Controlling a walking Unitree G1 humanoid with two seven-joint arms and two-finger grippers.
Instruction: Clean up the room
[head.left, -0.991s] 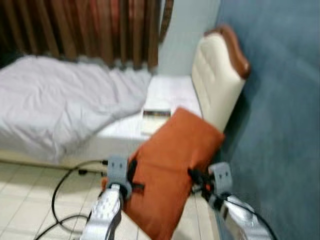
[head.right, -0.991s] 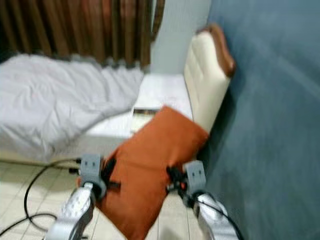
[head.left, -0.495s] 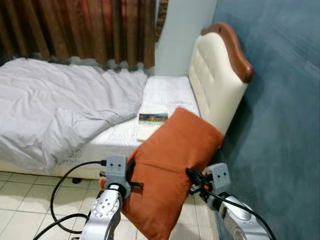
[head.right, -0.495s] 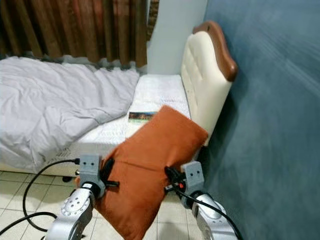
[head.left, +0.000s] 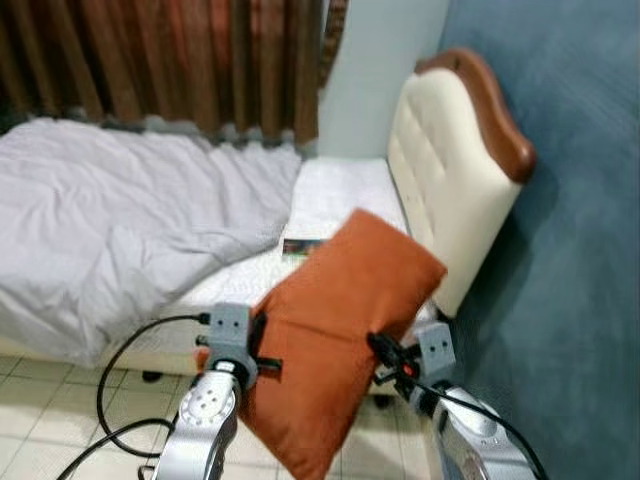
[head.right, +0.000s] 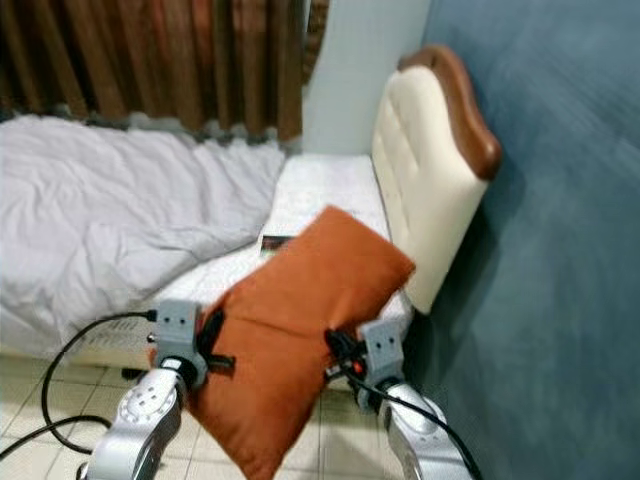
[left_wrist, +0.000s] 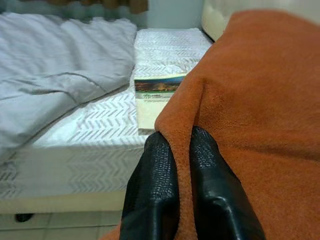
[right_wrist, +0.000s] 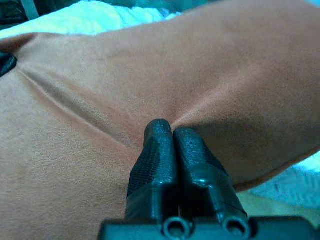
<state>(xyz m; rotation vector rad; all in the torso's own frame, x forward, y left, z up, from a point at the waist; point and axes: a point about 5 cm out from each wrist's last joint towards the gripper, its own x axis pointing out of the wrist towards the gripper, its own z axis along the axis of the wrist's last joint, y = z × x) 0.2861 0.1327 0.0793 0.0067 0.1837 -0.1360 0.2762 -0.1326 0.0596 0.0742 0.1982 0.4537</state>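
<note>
1. Orange fabric is all you are gripping: the pillow is hanging in the air in front of the bed, near its headboard.
2. The left gripper and right gripper are each pinching only a thin fold, so the cloth risks slipping free.
3. A book is lying on the mattress; you risk burying it under the pillow.
4. A cable is looping in the air beside your left arm, threatening a snag.

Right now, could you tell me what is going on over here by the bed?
The robot holds a rust-orange fabric pillow in the air beside the bed, left gripper and right gripper each pinching its cloth. A thin book lies on the white mattress beside a rumpled grey blanket, near the cream padded headboard.
</note>
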